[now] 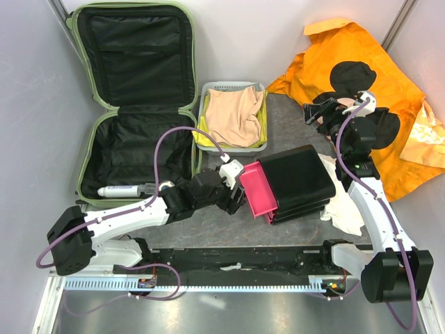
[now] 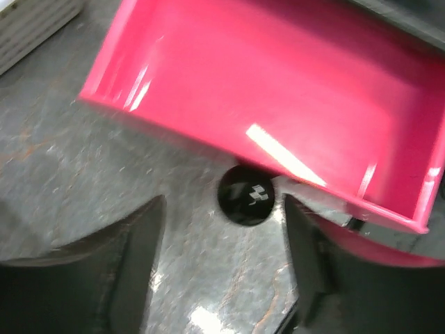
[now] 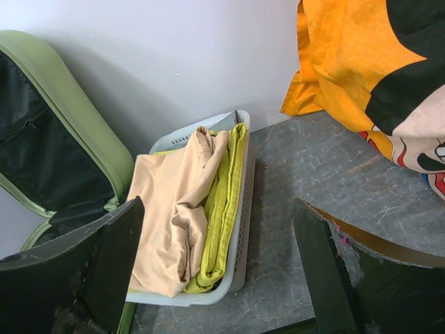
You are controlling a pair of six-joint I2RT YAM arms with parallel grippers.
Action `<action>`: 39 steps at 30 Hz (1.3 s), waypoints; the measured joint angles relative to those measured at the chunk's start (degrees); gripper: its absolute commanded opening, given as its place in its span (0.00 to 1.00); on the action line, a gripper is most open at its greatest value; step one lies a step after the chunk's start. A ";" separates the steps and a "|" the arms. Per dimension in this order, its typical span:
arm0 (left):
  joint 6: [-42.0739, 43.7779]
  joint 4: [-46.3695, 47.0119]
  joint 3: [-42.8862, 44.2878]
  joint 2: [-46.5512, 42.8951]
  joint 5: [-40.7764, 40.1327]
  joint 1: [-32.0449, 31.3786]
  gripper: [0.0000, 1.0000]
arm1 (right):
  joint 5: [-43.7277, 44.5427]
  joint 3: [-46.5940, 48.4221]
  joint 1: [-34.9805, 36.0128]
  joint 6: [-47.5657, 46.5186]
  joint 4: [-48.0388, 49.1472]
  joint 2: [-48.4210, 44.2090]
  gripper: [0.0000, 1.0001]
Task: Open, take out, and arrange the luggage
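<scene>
The luggage (image 1: 132, 149) lies open at the far left of the table. Its two halves lie one beyond the other, so its long axis runs near to far, and the black lining faces up. A white tube (image 1: 119, 190) lies across the near half, with its length running left to right.

The left gripper (image 1: 236, 198) is the nearer one. It hangs just right of the luggage's near right corner, but it points away from it, toward the pink drawer (image 1: 256, 186) pulled out of the black box (image 1: 302, 179). Its jaws stand well apart and hold nothing. In the left wrist view a round black knob (image 2: 245, 195) sits beyond the gap between them, under the drawer's front edge.

To reach the tube, I judge this arm must swing left and a little nearer.

The right gripper (image 1: 314, 111) hovers far right beside the orange cloth (image 1: 375, 62), with its jaws spread wide and empty. The basket (image 1: 206, 97) of folded clothes lies between it and the luggage.

No words can be read anywhere. The knob carries a small white checkered mark, and the cloth shows part of a cartoon figure.
</scene>
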 measured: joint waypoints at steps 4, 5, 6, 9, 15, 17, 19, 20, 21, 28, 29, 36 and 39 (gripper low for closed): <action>-1.16 -2.23 -0.22 -0.61 -2.34 0.20 0.99 | 0.04 0.00 0.00 0.00 0.00 -0.02 0.95; -1.57 -3.02 -0.52 -1.55 -3.23 0.17 0.99 | 0.07 0.00 0.00 0.00 -0.02 -0.02 0.95; -1.90 -3.85 -0.70 -2.38 -3.54 0.17 0.99 | 0.11 0.00 0.00 0.00 0.00 -0.02 0.95; -2.91 -6.14 -1.20 -6.12 -4.52 0.20 0.99 | 0.11 0.00 0.00 -0.02 0.00 -0.02 0.95; -4.50 -7.26 -1.77 -16.50 -3.50 3.72 0.99 | 0.37 -0.02 0.00 -0.02 0.00 -0.02 0.95; -4.87 -7.04 -1.70 -19.69 -2.54 7.58 0.99 | 0.39 -0.02 0.00 -0.02 0.00 -0.02 0.95; -5.16 -6.97 -1.44 -21.03 -0.24 12.74 0.99 | 0.42 -0.04 0.00 -0.02 0.00 -0.02 0.96; -5.29 -7.17 -1.07 -20.81 0.81 15.17 0.99 | 0.50 -0.04 0.00 -0.02 0.00 -0.02 0.96; -5.49 -7.56 -0.31 -20.04 1.88 18.14 0.99 | 0.59 -0.11 0.00 -0.02 0.00 -0.02 0.95; -7.13 -13.81 10.69 -7.67 7.39 35.12 0.99 | 0.66 -0.50 0.00 -0.02 -0.02 -0.09 0.97; -7.48 -14.36 11.65 -6.67 8.07 37.11 0.99 | 0.74 -0.52 0.00 -0.02 -0.02 -0.13 0.97; -8.66 -20.87 14.14 -4.31 6.91 48.52 0.99 | 1.75 -0.66 0.00 -0.22 -0.22 -0.70 0.98; -9.14 -23.74 12.81 -4.33 5.27 49.07 0.99 | 2.29 -0.66 0.00 -0.26 -0.66 -0.57 0.98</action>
